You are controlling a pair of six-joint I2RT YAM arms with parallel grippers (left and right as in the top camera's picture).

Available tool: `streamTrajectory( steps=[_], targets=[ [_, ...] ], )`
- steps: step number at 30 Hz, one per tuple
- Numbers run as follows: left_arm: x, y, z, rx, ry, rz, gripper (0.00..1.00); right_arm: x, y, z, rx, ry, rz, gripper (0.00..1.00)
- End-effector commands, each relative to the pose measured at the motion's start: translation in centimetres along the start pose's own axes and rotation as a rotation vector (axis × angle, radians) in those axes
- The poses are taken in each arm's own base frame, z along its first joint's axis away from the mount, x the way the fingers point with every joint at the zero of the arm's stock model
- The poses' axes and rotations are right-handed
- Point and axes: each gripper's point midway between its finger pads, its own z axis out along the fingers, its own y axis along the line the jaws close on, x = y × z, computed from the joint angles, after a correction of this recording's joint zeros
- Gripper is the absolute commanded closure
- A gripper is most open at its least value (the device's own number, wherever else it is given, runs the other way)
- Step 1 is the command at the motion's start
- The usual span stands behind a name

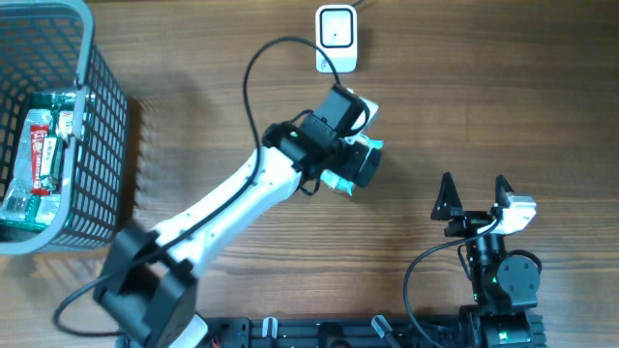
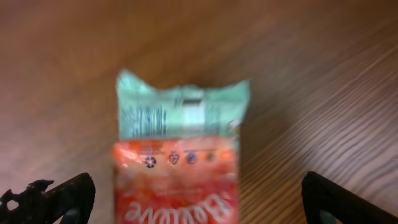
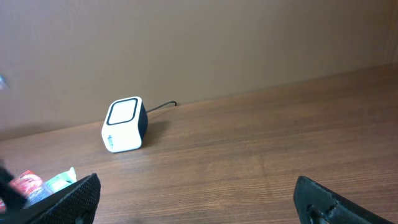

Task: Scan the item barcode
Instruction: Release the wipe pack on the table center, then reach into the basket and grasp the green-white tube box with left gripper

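Observation:
The item is a red and teal snack packet (image 2: 177,168). It sits on the table below my left gripper's (image 2: 199,202) wide-open fingers, and neither finger (image 2: 59,196) touches it. From overhead the left gripper (image 1: 360,162) covers most of the packet, and only its teal edge (image 1: 338,182) shows. The white barcode scanner (image 1: 336,37) stands at the back of the table, just beyond the left arm. It also shows in the right wrist view as the scanner (image 3: 124,124), with the packet (image 3: 43,183) at lower left. My right gripper (image 1: 474,193) stands open over bare wood at the front right, with nothing between its fingers (image 3: 196,199).
A grey wire basket (image 1: 97,106) holding more packets (image 1: 44,155) stands at the far left. The scanner's black cable (image 1: 253,77) runs off the back edge of the table.

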Motion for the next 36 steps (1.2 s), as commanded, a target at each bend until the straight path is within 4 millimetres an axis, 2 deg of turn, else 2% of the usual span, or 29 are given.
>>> streamTrajectory(
  steps=[1, 5, 8, 12, 13, 16, 18, 22, 25, 29, 32, 36],
  targets=[
    [-4.0, -0.3, -4.6, -0.022, -0.152, 0.017, 0.0, -0.2, -0.2, 0.0, 0.013, -0.008, -0.005, 0.0],
    [-6.4, 2.7, -8.4, -0.167, -0.254, -0.014, 0.0, -0.2, -0.2, 0.0, 0.013, -0.008, -0.005, 0.0],
    [-7.8, 6.5, -12.6, -0.299, -0.305, -0.054, 0.0, -0.2, -0.2, 0.0, 0.013, -0.008, -0.005, 0.0],
    [-8.8, 13.9, -20.2, -0.487, -0.371, -0.17, 0.0, -0.2, -0.2, 0.0, 0.013, -0.008, -0.005, 0.0],
    [-8.7, 16.3, -22.7, -0.541, -0.396, -0.221, 0.0, -0.2, -0.2, 0.0, 0.013, -0.008, -0.005, 0.0],
    [-7.8, 21.5, -28.4, -0.66, -0.45, -0.322, 0.0, -0.2, -0.3, 0.0, 0.013, -0.008, -0.005, 0.0],
    [-5.7, 26.2, -34.0, -0.79, -0.502, -0.427, 0.0, -0.2, -0.2, 0.0, 0.013, -0.008, -0.005, 0.0],
    [-1.0, 31.3, -39.9, -0.962, -0.519, -0.548, 0.0, -0.2, -0.3, 0.0, 0.013, -0.008, -0.005, 0.0],
    [3.2, 34.2, -42.3, -1.068, -0.448, -0.607, 0.0, -0.2, -0.2, 0.0, 0.013, -0.008, -0.005, 0.0],
    [8.0, 37.2, -43.4, -1.13, -0.362, -0.731, 0.0, -0.2, -0.2, 0.0, 0.013, -0.008, -0.005, 0.0],
    [10.4, 39.2, -42.2, -1.082, -0.298, -0.781, 0.0, -0.2, -0.3, 0.0, 0.013, -0.008, -0.005, 0.0],
    [12.8, 41.4, -38.9, -0.975, -0.158, -0.747, 0.0, -0.2, -0.2, 0.0, 0.013, -0.008, -0.005, 0.0]
  ],
)
